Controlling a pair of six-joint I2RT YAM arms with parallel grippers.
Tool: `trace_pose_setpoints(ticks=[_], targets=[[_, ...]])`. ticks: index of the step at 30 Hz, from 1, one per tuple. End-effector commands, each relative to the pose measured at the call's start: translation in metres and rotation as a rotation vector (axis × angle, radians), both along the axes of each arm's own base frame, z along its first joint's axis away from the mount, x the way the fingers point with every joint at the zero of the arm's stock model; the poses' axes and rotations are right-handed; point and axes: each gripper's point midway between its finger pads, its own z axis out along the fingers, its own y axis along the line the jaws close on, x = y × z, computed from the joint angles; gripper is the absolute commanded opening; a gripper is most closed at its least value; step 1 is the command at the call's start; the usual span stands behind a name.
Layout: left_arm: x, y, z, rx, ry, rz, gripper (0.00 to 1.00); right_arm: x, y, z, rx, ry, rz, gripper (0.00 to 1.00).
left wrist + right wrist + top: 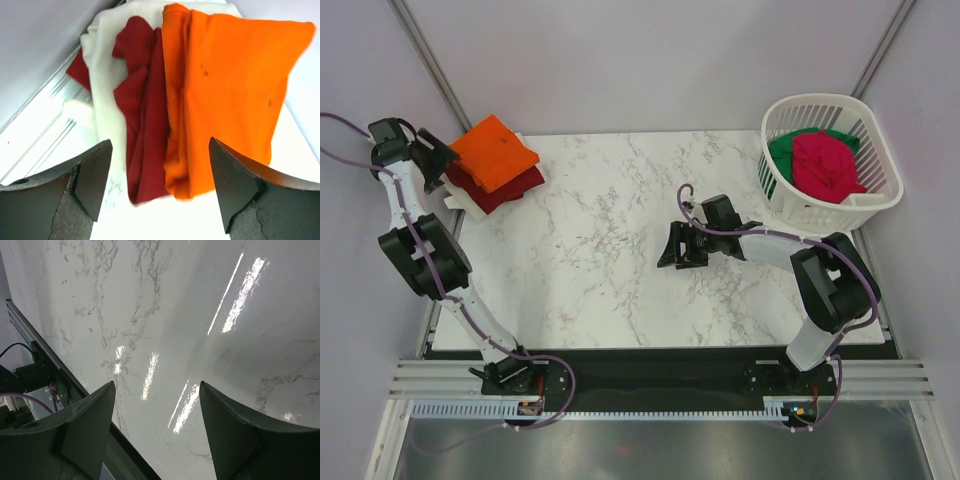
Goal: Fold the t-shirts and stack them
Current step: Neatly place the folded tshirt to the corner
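Observation:
A folded bright orange t-shirt (496, 150) lies on a folded dark red t-shirt (510, 189) at the table's far left corner. My left gripper (444, 158) is open and empty just left of this stack. In the left wrist view the orange shirt (230, 85) and the dark red shirt (142, 115) lie just beyond the open left gripper (160, 147). The magenta-pink t-shirt (827, 166) and the green t-shirt (784, 150) lie crumpled in the basket. My right gripper (668, 247) is open and empty over the bare table centre, and also shows in the right wrist view (157, 387).
A white plastic lattice basket (840, 104) stands at the far right corner. A white cloth (102, 75) lies under the folded stack, and shows in the top view (461, 204). The marble tabletop (590, 270) ends at a dark rail near the arm bases.

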Motion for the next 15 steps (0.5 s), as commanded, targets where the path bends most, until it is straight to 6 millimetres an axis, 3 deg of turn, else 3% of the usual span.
trace_pose_setpoints(ticks=[1,5,6,7,8,10,11,12,13,14,15], targets=[[-0.067,0.086,0.114,0.072,-0.226,0.382,0.85,0.005,0.011,0.023,0.026,-0.078,0.033,0.77],[-0.093,0.055,0.162,0.07,-0.323,0.372,0.88,0.002,0.014,0.03,0.028,-0.101,0.047,0.77],[-0.099,0.047,0.169,0.067,-0.339,0.367,0.92,0.002,0.014,0.03,0.023,-0.107,0.047,0.77],[-0.105,0.039,0.159,0.053,-0.32,0.365,0.98,0.003,0.013,0.034,0.022,-0.12,0.045,0.77],[-0.119,0.024,0.181,0.077,-0.364,0.357,1.0,0.004,0.013,0.035,0.016,-0.129,0.042,0.77],[-0.13,0.006,0.175,0.072,-0.374,0.326,1.0,0.003,0.014,0.043,0.021,-0.146,0.043,0.77],[-0.144,-0.009,0.193,0.091,-0.419,0.311,1.0,0.002,0.015,0.046,0.027,-0.154,0.049,0.77],[-0.152,-0.022,0.195,0.082,-0.436,0.289,1.0,0.001,0.016,0.05,0.032,-0.162,0.051,0.77],[-0.155,-0.031,0.181,0.063,-0.432,0.271,1.0,-0.002,0.019,0.056,0.041,-0.177,0.062,0.77],[-0.159,-0.042,0.18,0.049,-0.443,0.247,1.0,-0.003,0.02,0.059,0.044,-0.189,0.067,0.77],[-0.168,-0.063,0.193,0.043,-0.495,0.189,1.0,-0.005,0.022,0.062,0.049,-0.196,0.075,0.78]])
